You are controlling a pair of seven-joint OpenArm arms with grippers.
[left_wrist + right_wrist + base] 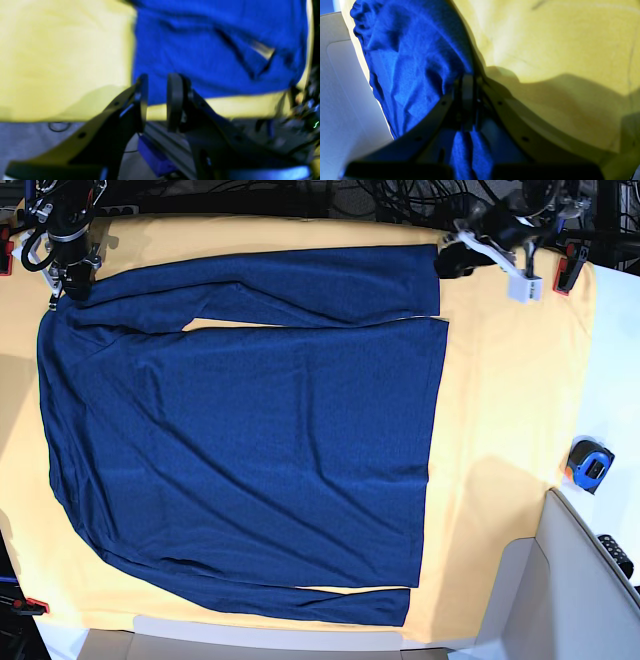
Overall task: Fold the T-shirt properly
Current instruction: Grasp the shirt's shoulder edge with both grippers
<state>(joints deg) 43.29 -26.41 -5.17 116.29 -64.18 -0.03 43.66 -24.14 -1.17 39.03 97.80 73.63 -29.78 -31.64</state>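
The T-shirt (250,440) lies flat across the yellow cloth (510,400) on the counter, collar end at frame left, one sleeve along the top edge, the other along the bottom. Right gripper (468,100) at upper left has its fingers clamped on a bunch of fabric by the shoulder, probably to lift that corner for a fold. Left gripper (157,100) at upper right sits by the top sleeve's cuff, fingers slightly apart, holding nothing, likely lining up a grab.
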